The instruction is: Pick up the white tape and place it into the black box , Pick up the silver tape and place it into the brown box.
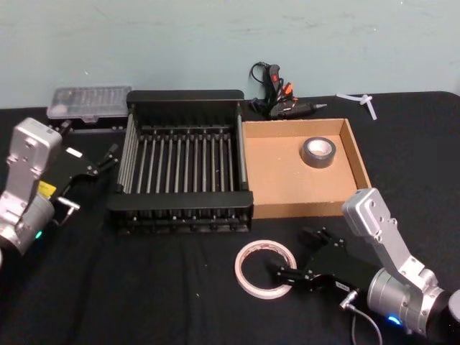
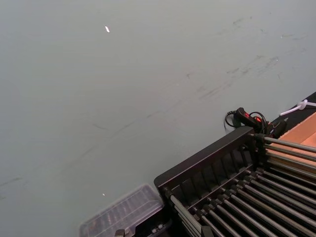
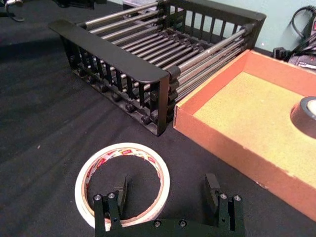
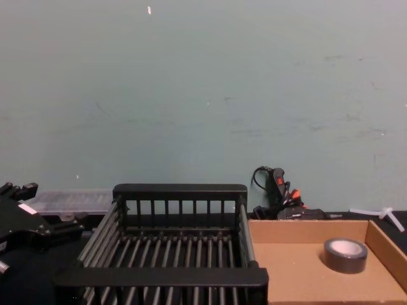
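The white tape (image 1: 264, 269) lies flat on the black tabletop (image 1: 144, 287), just in front of the black box (image 1: 183, 164). The right gripper (image 1: 287, 274) sits at its rim with its 2 fingers (image 3: 212, 187) spread apart, 1 inside the ring. The silver tape (image 1: 318, 152) rests inside the brown box (image 1: 287, 208), beside the black box. The left gripper (image 1: 108, 159) hangs left of the black box; its fingers are parted.
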Robot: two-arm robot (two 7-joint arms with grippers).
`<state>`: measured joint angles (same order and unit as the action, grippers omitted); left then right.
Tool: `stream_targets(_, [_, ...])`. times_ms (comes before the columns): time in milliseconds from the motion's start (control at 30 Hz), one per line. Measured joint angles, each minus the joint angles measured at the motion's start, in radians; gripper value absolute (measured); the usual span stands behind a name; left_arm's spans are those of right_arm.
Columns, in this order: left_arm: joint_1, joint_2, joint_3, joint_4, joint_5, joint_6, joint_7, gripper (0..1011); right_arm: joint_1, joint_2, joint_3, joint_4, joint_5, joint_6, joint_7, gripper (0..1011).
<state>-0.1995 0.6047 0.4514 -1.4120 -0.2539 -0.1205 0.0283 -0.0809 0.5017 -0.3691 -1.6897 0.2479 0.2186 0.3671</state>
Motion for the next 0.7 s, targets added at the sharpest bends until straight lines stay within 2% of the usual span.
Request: stream_targets(700, [0.0, 0.0, 0.0, 0.0, 0.0, 0.0, 0.0, 1001, 0.01, -0.018, -0.003, 0.022, -0.009, 0.019, 0.012, 1002])
